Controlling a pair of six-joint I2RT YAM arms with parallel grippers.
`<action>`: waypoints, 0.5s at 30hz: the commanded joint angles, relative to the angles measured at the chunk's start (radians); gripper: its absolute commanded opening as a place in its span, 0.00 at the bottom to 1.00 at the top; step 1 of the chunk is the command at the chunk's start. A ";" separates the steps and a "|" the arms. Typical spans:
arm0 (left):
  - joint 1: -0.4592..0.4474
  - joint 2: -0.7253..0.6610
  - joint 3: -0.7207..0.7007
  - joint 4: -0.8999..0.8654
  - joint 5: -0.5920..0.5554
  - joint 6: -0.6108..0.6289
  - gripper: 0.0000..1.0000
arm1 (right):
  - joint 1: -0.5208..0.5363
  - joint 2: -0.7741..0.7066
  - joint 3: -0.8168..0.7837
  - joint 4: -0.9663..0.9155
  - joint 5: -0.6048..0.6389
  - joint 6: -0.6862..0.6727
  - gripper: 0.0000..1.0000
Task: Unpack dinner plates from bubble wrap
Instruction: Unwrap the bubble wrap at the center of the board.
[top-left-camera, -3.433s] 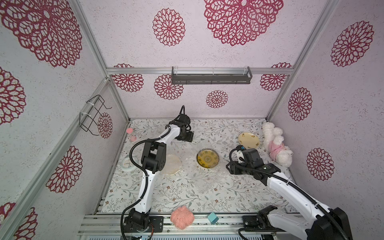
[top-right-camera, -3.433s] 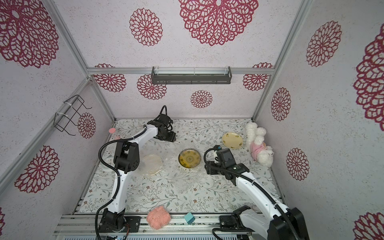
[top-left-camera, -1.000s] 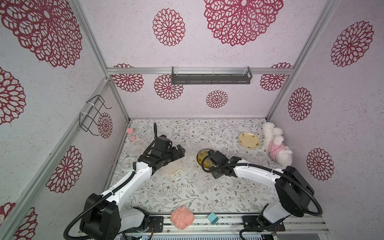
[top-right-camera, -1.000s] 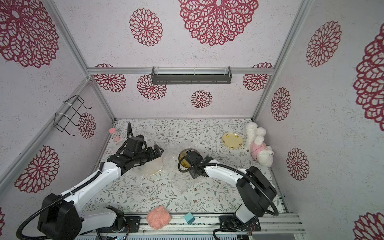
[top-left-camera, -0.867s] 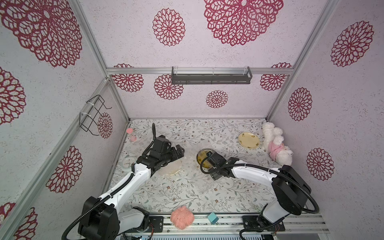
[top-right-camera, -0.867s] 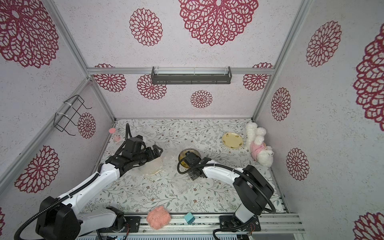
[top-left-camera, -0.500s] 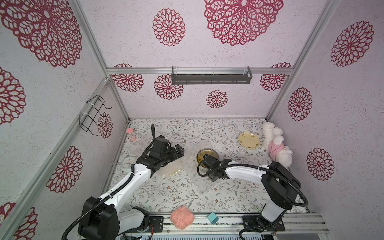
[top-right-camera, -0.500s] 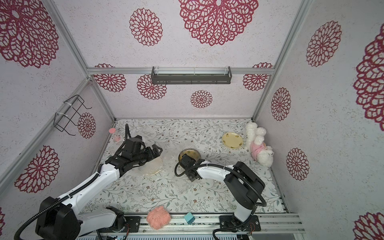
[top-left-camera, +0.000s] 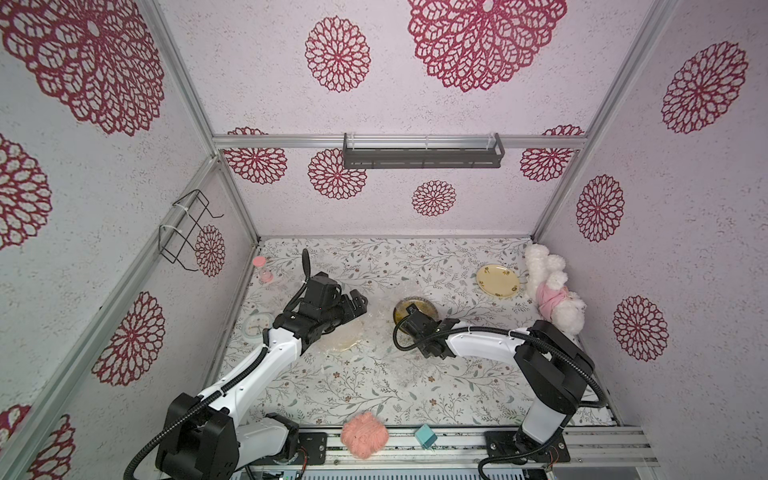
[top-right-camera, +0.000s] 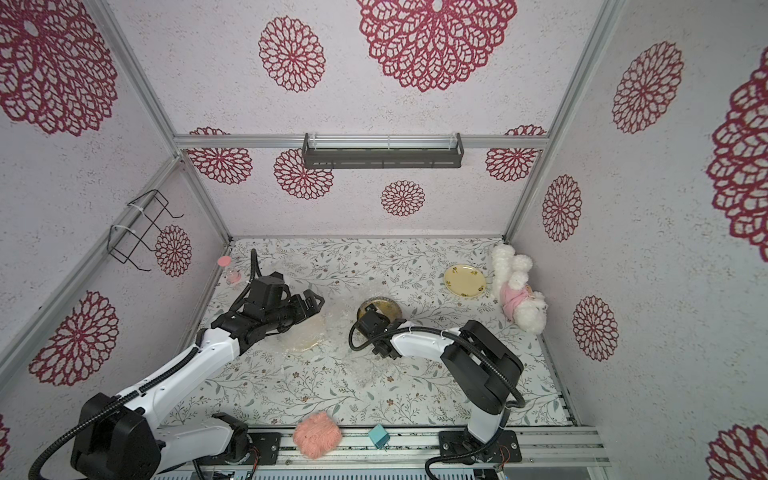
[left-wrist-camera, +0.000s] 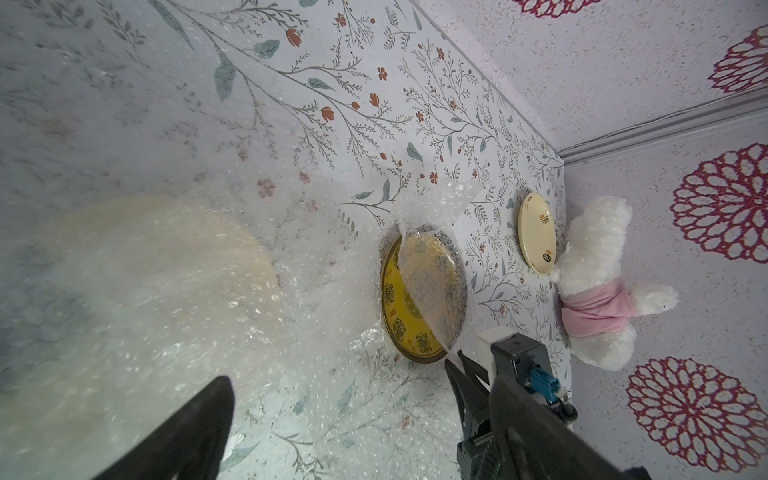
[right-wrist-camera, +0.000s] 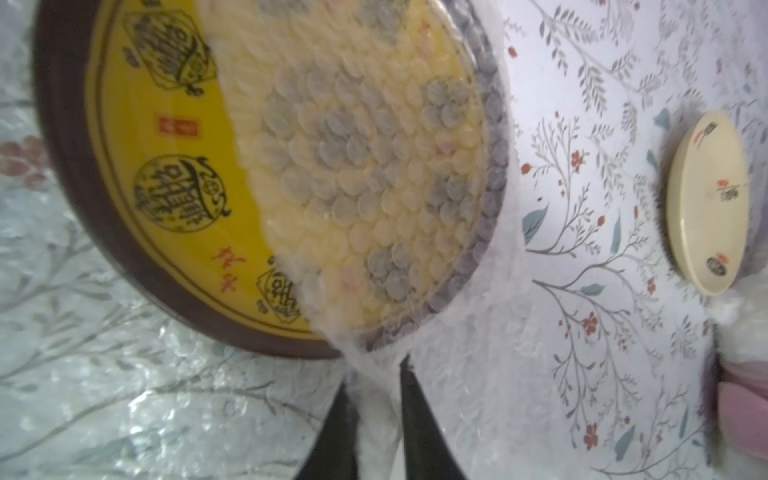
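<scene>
Item: yellow plate (right-wrist-camera: 166, 174), half-covered, frame centre in both top views.
My right gripper (right-wrist-camera: 376, 374) is clamped on the bubble wrap (right-wrist-camera: 374, 187) at its rim; my left gripper (left-wrist-camera: 336, 372) hangs spread over a wrapped cream plate (left-wrist-camera: 158, 257).

Pale walls (top-left-camera: 395, 104) with crimson rosettes (top-left-camera: 337, 54); floral tabletop (top-left-camera: 332, 399).

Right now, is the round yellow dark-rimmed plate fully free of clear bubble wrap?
No, the right wrist view shows clear bubble wrap over about half the round yellow plate.
</scene>
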 joint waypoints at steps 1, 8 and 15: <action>0.007 -0.025 -0.008 0.011 -0.020 -0.014 0.97 | 0.002 -0.046 -0.002 0.008 0.026 -0.002 0.11; 0.005 -0.017 -0.005 0.017 -0.013 -0.016 0.97 | -0.014 -0.113 -0.010 -0.017 -0.013 0.005 0.03; 0.006 0.000 0.003 0.012 0.000 -0.011 0.97 | -0.123 -0.211 -0.027 -0.019 -0.153 0.033 0.02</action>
